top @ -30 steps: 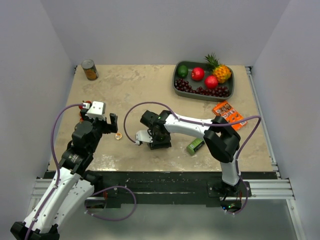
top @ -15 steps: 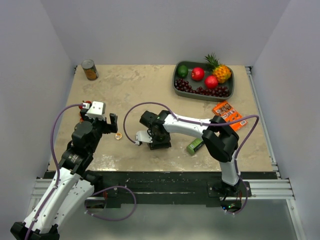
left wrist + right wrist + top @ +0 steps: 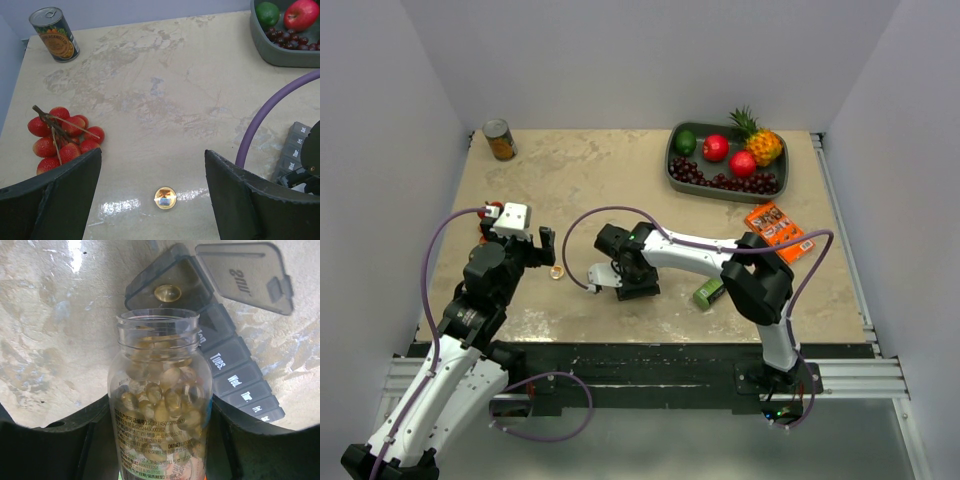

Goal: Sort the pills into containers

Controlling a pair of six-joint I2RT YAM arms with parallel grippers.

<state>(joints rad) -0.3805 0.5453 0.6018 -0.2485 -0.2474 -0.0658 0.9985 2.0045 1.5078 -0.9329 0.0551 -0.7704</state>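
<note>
Lettered "Tues." and "Wed." on closed lids of the grey containers (image 3: 235,375); bottle print too small to read. Glossy amber oval pills (image 3: 165,400) packed in a clear uncapped bottle (image 3: 157,340), clamped in the right pincer (image 3: 160,412) just over the containers' open end compartment, 1 more lying inside. Left pincer (image 3: 152,165) spread wide above the desk (image 3: 150,75), left of the containers.

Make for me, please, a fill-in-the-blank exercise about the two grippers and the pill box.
1. The right gripper grips a clear bottle of amber ___.
2. One pill lies in the organizer compartment whose lid is ___.
3. The left gripper, jaws apart, holds ___.
Missing words: pills, open, nothing.
</note>
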